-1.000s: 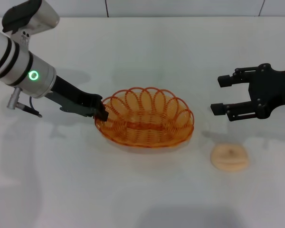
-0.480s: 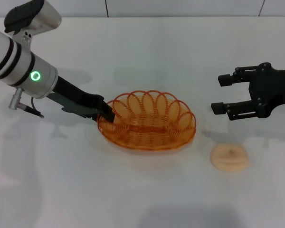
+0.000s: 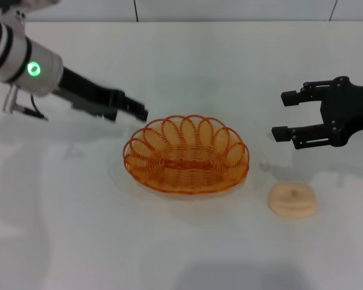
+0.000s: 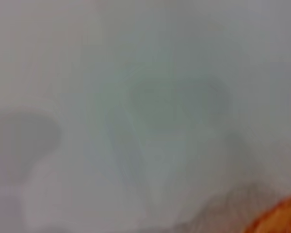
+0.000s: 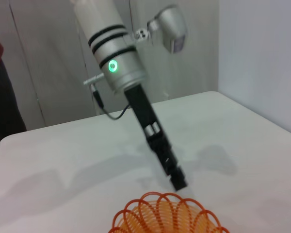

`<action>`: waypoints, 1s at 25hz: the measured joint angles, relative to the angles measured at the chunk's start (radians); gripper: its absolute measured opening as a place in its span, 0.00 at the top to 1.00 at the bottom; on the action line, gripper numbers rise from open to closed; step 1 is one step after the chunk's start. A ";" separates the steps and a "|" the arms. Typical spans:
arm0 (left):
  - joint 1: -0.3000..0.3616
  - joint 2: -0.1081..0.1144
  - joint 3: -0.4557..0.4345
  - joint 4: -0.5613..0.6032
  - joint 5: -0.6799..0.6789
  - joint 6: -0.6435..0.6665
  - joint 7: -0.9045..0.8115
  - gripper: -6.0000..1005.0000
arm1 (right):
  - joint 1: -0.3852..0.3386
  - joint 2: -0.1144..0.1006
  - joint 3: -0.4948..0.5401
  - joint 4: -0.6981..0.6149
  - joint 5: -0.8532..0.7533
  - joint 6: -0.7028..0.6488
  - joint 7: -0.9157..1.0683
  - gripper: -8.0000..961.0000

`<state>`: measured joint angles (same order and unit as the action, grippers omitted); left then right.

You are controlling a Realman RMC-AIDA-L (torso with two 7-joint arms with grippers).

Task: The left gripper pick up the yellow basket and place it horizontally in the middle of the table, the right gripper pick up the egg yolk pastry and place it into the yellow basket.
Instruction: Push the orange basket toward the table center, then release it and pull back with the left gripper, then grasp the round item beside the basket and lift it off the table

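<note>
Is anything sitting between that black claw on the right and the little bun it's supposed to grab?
Nothing visible. The right gripper hangs open above the table, with the bun lying on bare white surface below it. The basket sits off to the bun's side, apart from it.

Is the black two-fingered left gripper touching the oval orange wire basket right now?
Apart. In the head view the left gripper hangs beyond the basket rim with white table showing between; the right wrist view agrees.

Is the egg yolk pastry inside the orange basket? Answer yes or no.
No, the egg yolk pastry lies on the table beside the orange basket, on its right.
</note>
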<state>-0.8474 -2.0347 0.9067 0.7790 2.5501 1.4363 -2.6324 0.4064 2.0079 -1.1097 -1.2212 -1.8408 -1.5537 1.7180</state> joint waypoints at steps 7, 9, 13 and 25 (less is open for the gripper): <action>0.049 0.013 -0.002 0.145 -0.128 -0.061 0.078 0.14 | 0.000 0.000 0.007 0.000 0.000 -0.003 0.000 0.23; 0.068 0.014 -0.005 0.157 -0.164 -0.069 0.128 0.11 | 0.000 0.001 0.007 0.000 0.000 0.000 0.001 0.23; 0.111 0.016 -0.033 0.175 -0.247 -0.056 0.224 0.12 | 0.000 0.002 0.007 0.003 0.000 0.005 0.003 0.23; 0.320 0.077 -0.112 0.288 -0.622 0.378 0.539 0.12 | -0.003 0.003 0.007 0.010 0.000 0.010 0.009 0.23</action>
<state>-0.5275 -1.9581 0.7946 1.0674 1.9282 1.8145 -2.0931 0.4035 2.0110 -1.1029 -1.2115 -1.8407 -1.5436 1.7269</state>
